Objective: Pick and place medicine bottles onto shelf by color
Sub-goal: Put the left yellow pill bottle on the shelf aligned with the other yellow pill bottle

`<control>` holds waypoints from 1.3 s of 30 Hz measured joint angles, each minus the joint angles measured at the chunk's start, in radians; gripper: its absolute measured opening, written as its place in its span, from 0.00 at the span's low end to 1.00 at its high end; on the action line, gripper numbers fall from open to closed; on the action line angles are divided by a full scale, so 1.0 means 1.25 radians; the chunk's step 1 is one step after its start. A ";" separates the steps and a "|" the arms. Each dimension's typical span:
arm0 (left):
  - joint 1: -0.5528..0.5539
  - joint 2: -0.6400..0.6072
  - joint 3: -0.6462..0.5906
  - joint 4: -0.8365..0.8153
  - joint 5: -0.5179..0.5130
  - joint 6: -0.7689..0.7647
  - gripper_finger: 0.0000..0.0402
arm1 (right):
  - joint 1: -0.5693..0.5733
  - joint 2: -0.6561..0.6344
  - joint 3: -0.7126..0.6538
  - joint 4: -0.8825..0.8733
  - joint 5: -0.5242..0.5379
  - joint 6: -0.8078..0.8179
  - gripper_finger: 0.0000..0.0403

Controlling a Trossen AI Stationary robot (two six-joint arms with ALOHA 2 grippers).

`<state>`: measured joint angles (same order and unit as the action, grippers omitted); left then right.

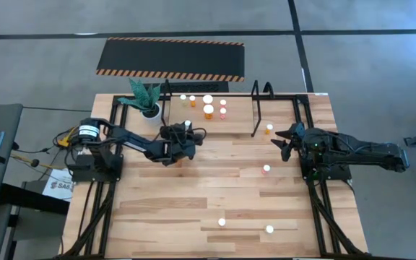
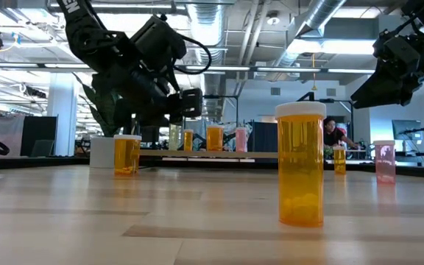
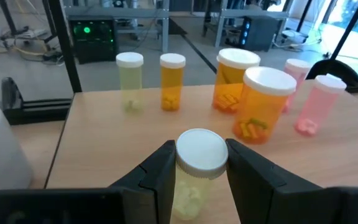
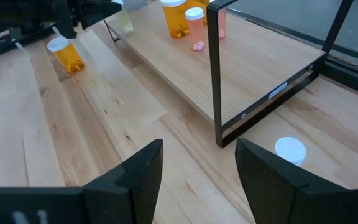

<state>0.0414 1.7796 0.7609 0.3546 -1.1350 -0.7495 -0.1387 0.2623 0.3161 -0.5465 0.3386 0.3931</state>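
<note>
Left wrist view: my left gripper (image 3: 199,167) pinches a pale yellow bottle (image 3: 194,180) just under its white cap, carrying it toward the shelf (image 3: 104,134), where a yellow bottle (image 3: 130,81), a small orange bottle (image 3: 172,81), two large orange bottles (image 3: 263,102) and two pink bottles (image 3: 319,102) already stand in a row. Seen from above, my left gripper (image 1: 183,137) sits at about eleven o'clock from the table's middle, close to the shelf's front edge and beside the potted plant (image 1: 146,101). My right gripper (image 1: 286,141) waits at about two o'clock with its fingers spread and nothing between them, near the shelf's right black upright (image 1: 257,108); a small orange bottle (image 1: 269,128) stands just beside that upright, and one white-capped bottle (image 4: 289,151) shows close ahead of my right fingers. More bottles are loose on the table: a pink one (image 1: 266,170) at about four o'clock and two (image 1: 222,222) toward six o'clock. I judge these bottles light, stiff and smooth-walled, so they should slip or tip easily rather than crush; a hold across the body just below the cap, as now, looks safest, with the bottle kept upright. By colour, the bottle I hold likely belongs beside the yellow one at the row's plant end.
</note>
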 joint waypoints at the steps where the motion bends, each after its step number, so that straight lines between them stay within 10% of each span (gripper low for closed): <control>1: 0.000 0.004 0.000 0.003 0.002 0.006 0.28 | 0.000 0.000 0.000 0.000 0.000 0.000 0.56; 23: 0.004 0.019 0.001 -0.001 0.026 0.011 0.37 | 0.000 0.000 0.000 0.000 0.000 0.000 0.56; 39: 0.007 -0.005 0.096 -0.002 0.001 0.259 0.51 | 0.000 0.000 0.000 0.000 0.000 0.000 0.56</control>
<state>0.0505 1.7728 0.8810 0.3516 -1.1341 -0.4256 -0.1386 0.2622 0.3161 -0.5468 0.3389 0.3930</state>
